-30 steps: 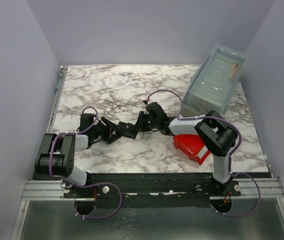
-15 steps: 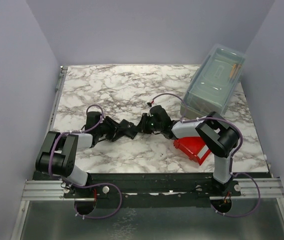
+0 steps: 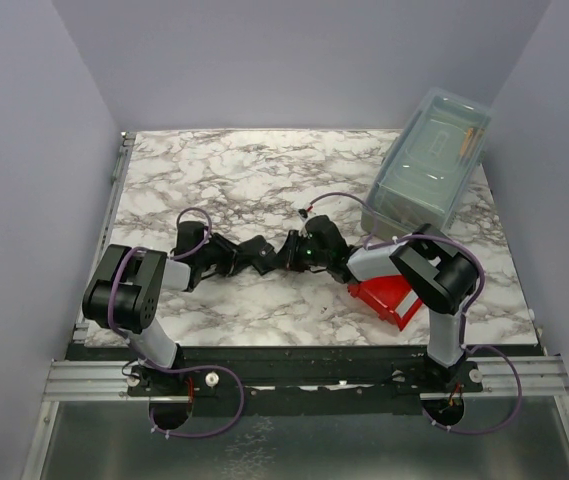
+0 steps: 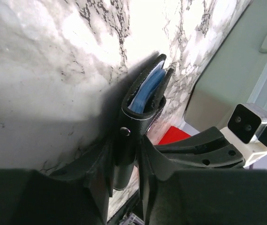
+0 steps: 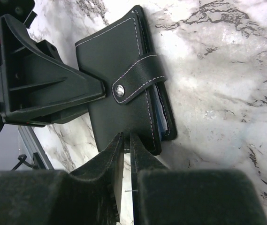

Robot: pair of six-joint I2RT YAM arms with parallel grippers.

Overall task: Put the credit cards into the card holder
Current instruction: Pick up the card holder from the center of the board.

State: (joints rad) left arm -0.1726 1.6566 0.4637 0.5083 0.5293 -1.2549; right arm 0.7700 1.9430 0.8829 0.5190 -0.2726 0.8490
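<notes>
The card holder (image 5: 119,79) is a black stitched wallet, closed by a snap strap, with a pale blue panel showing at its open edge (image 4: 145,89). It stands on edge on the marble between the two grippers (image 3: 273,254). My left gripper (image 4: 125,150) has a finger against each side of it at the strap end. My right gripper (image 5: 126,137) has its fingers nearly together, and their tips overlap the holder's near edge. In the top view the left gripper (image 3: 256,256) and right gripper (image 3: 291,250) meet near the table's middle. No credit cards show in any view.
A red bin (image 3: 384,292) lies partly under the right forearm, also visible as a red patch (image 4: 173,136). A clear lidded box (image 3: 432,165) stands at the back right. The table's near edge runs along the arm bases.
My left gripper has moved right to the card holder and its jaws have closed in around it. The right gripper shifted slightly right and narrowed a little.
</notes>
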